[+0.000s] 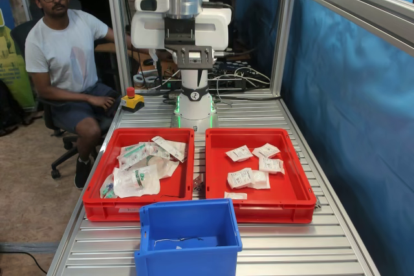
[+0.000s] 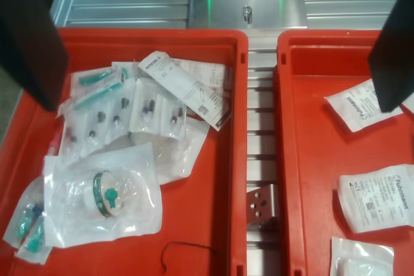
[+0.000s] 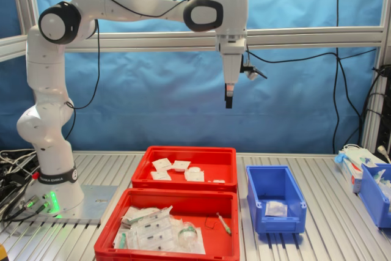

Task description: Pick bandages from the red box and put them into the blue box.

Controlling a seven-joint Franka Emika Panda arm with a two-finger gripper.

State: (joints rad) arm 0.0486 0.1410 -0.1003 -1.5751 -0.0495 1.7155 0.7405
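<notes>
Gripper [image 3: 229, 103] moving high above both trays, jaws spread wide, holding nothing. Below it lies the gap between the red box [image 1: 294, 206] and its twin tray [image 1: 90, 208]. Bandages [image 1: 249, 178] lie scattered, well below the fingers; blue box [image 3: 253, 197] beyond. Risks: descending off-centre onto the twin's green-printed packs [image 2: 103, 192]; overlapping sachets lifting as a pair; a pad catching the rim.
</notes>
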